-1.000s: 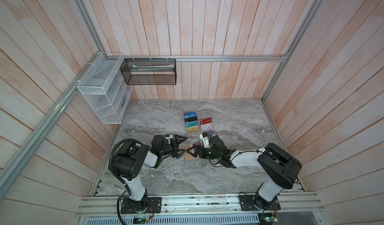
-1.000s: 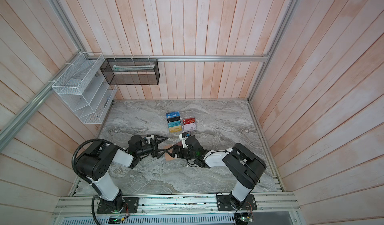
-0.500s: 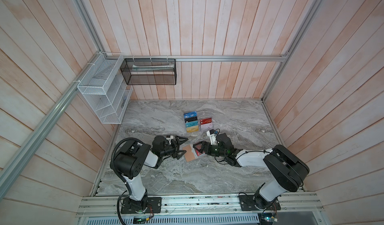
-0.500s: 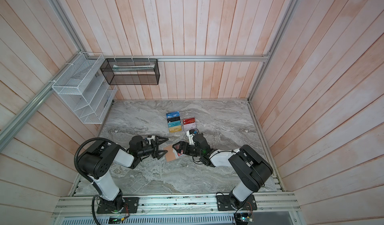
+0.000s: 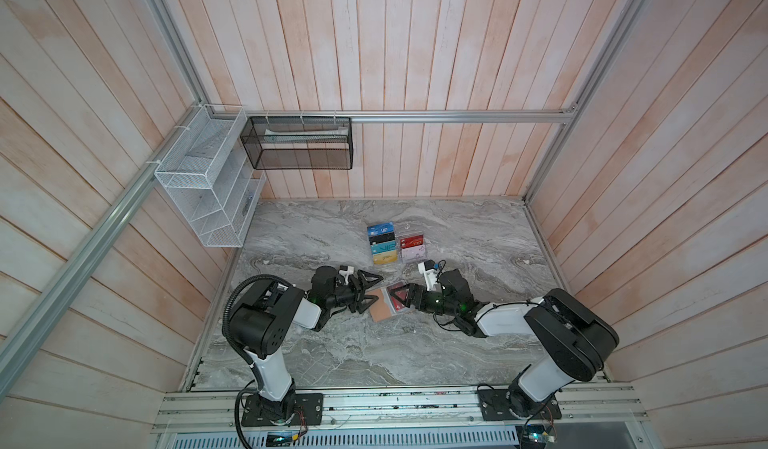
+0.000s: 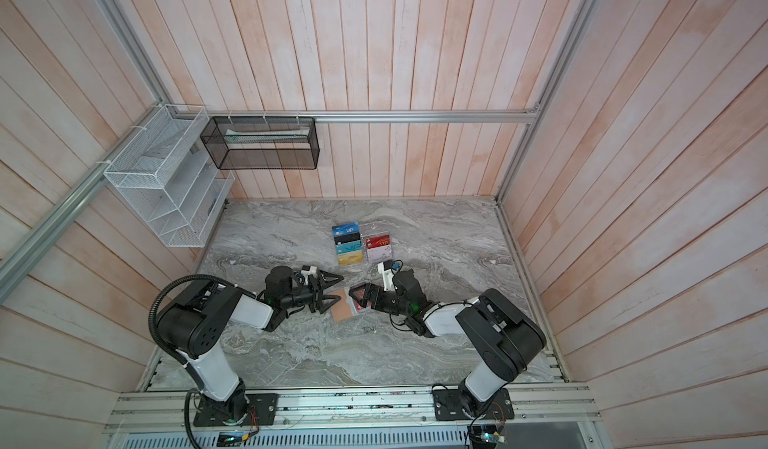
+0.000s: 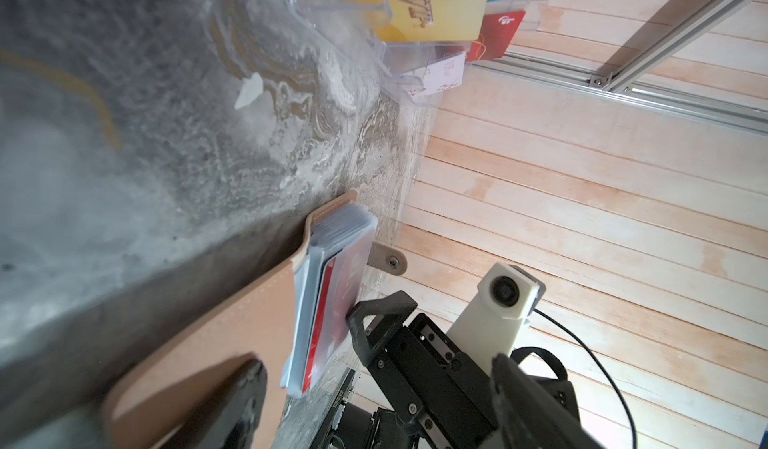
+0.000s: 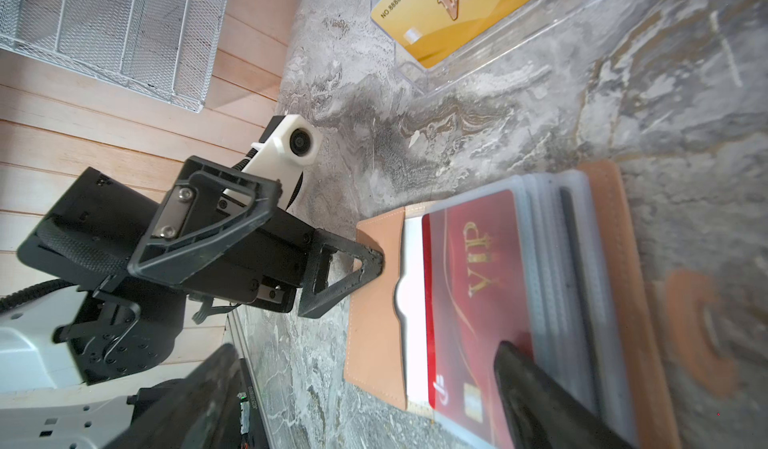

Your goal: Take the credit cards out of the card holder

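Reaching low from their bases at the front rail, both arms are leaning over the table (image 5: 332, 351) toward its middle. Between them the holder (image 5: 380, 312) is lying open and flat, with its tan flap spreading toward the left arm and its stack of clear sleeves (image 8: 552, 285) sitting toward the right arm.

The left claw (image 5: 379, 288) is standing released, its jaws wide apart and gripping nothing. In the right wrist view its lower fingertip (image 8: 365, 249) is touching the edge of the tan flap, while the upper finger is hanging clear above the table.

The right claw (image 5: 392, 298) is gaping too, and is holding nothing. One of its fingers (image 8: 532, 384) is resting on the top sleeve, and the other is showing only as a blur off to the side.

Inside that top sleeve the red card (image 8: 469, 285), lettered VIP, is sitting beside a white insert. A dark card edge (image 8: 571, 260) is showing deeper in the stack. A tan snap strap (image 7: 388, 260) is sticking out past the sleeves.

Just beyond the holder, a clear stand (image 5: 409, 229) is holding rows of coloured cards.

Farther back, a white rack (image 5: 208, 193) is hanging on the left wall, and a black basket (image 5: 297, 143) is hanging from the rear rail.
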